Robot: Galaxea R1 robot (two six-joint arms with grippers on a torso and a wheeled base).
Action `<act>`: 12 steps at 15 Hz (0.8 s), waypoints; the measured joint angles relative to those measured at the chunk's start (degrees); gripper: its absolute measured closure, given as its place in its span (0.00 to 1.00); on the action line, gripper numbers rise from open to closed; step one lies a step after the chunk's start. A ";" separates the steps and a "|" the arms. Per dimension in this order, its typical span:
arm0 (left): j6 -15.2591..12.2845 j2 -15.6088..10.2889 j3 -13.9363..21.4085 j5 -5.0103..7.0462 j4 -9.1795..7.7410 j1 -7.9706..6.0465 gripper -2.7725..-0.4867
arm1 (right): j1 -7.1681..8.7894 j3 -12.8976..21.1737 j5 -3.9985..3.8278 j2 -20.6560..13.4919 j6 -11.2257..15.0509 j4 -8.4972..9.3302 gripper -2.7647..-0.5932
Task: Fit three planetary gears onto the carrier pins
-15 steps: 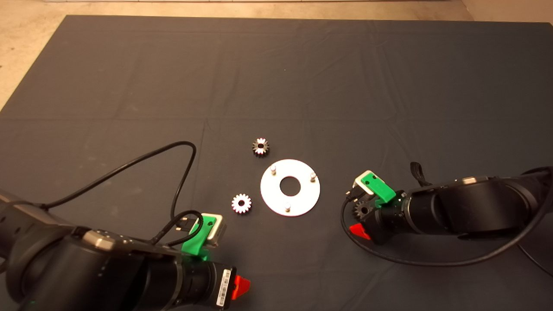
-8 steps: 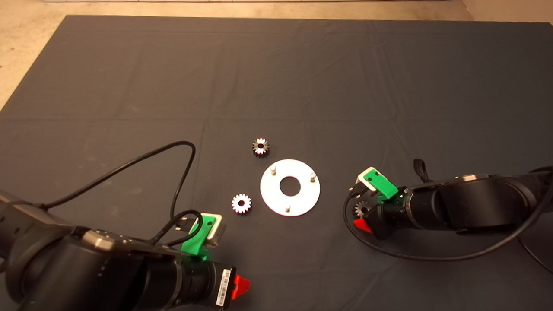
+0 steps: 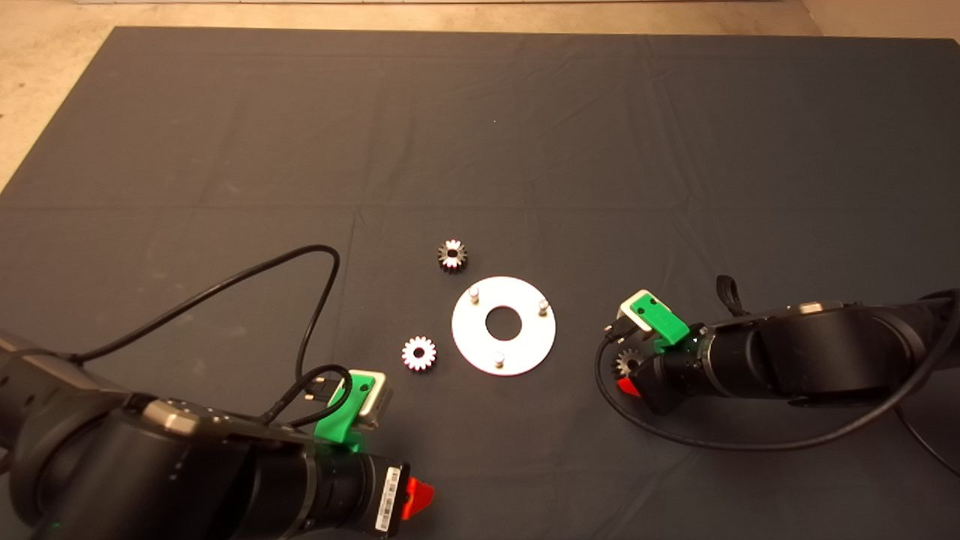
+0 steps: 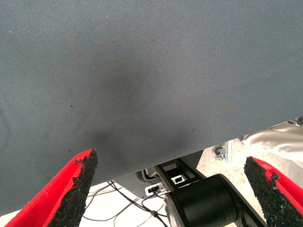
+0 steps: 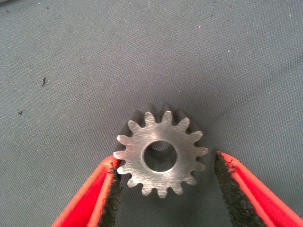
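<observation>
The silver-white disc [image 3: 527, 341] lies at the mat's middle with three carrier pins [image 3: 474, 294] standing bare. One planetary gear [image 3: 452, 256] lies beyond the disc's left side and a second one [image 3: 419, 352] lies at its left. The third gear [image 3: 624, 364] lies flat on the mat to the right of the disc. My right gripper [image 3: 628, 376] is low over it. In the right wrist view the gear [image 5: 161, 156] sits between the open fingers of the gripper [image 5: 165, 165]. One pad [image 5: 112, 177] touches its teeth and the other stands a little off. My left gripper [image 3: 415, 498] is parked open at the lower left.
A black cable [image 3: 315, 300] loops from the left arm over the mat left of the gears. The right arm's cable [image 3: 720, 444] curves on the mat below it. The left wrist view shows the mat's edge [image 4: 199, 151] and the robot's base beyond.
My right gripper has sunk a little and shifted slightly right around the third gear. The left arm, the disc and the other two gears have not moved.
</observation>
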 joint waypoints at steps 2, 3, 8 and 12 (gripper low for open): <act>0.00 0.00 0.00 0.00 0.00 0.00 0.24 | 0.02 -0.09 0.04 0.00 -0.04 0.00 0.71; -0.02 0.00 0.00 0.00 0.01 0.00 0.24 | 0.01 -0.11 0.07 0.00 -0.04 -0.02 0.75; 0.01 0.00 0.00 0.00 0.01 0.00 0.24 | 0.02 -0.18 0.09 0.00 -0.04 -0.02 0.78; 0.00 0.00 0.00 0.00 0.01 0.00 0.24 | 0.02 -0.18 0.09 -0.02 -0.04 -0.18 0.81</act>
